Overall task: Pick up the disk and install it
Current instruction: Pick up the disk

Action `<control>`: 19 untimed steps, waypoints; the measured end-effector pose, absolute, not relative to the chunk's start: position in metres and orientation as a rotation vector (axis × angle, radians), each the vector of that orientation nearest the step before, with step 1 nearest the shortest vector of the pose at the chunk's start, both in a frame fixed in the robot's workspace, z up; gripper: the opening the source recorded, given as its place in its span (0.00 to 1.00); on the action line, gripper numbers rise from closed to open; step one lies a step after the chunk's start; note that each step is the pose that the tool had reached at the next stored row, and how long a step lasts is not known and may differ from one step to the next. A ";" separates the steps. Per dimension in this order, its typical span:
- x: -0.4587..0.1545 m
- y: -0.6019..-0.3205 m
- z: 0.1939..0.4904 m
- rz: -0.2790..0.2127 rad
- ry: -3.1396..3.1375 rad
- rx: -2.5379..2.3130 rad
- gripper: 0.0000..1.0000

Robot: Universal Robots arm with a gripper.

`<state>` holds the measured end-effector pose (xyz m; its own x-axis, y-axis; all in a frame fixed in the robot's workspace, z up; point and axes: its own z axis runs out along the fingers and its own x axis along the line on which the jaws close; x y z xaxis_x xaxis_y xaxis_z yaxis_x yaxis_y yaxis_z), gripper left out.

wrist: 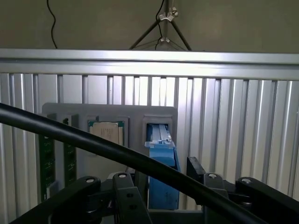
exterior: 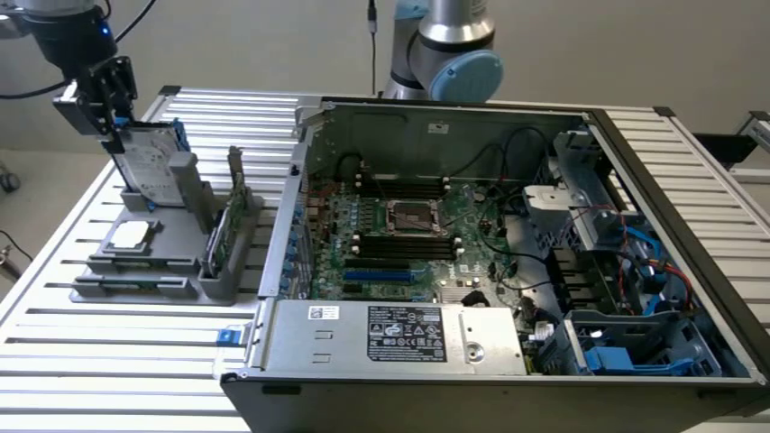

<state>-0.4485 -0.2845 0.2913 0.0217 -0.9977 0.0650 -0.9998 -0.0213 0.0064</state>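
At the exterior view's left, the tool (exterior: 111, 122) is held spread wide astride the top edge of the disk (exterior: 151, 162), with nothing gripped. The disk is stood upright in the grey holder (exterior: 180, 194) on the bench (exterior: 72, 361). Jaws closed off-centre could tilt and jam it in its slot. Just beside it, the square chip (exterior: 130, 234) and the green circuit card (exterior: 238, 194) could be knocked. Further right, cables crowding the open computer case (exterior: 434, 122) could be snagged.

Slatted aluminium table (exterior: 108, 361). Grey parts holder (exterior: 169, 264) sits on it. Open computer case (exterior: 481, 406) just beside the holder.
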 end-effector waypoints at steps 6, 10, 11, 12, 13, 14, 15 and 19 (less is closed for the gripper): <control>-0.449 -0.286 0.289 0.066 -2.162 2.209 0.54; -0.449 -0.286 0.289 0.066 -2.163 2.209 0.54; -0.449 -0.287 0.289 0.066 -2.162 2.209 0.54; -0.449 -0.287 0.289 0.066 -2.162 2.209 0.54; -0.449 -0.287 0.289 0.066 -2.162 2.209 0.54; -0.449 -0.287 0.288 0.066 -2.162 2.209 0.54; -0.449 -0.287 0.288 0.066 -2.162 2.209 0.54; -0.449 -0.287 0.288 0.066 -2.162 2.209 0.45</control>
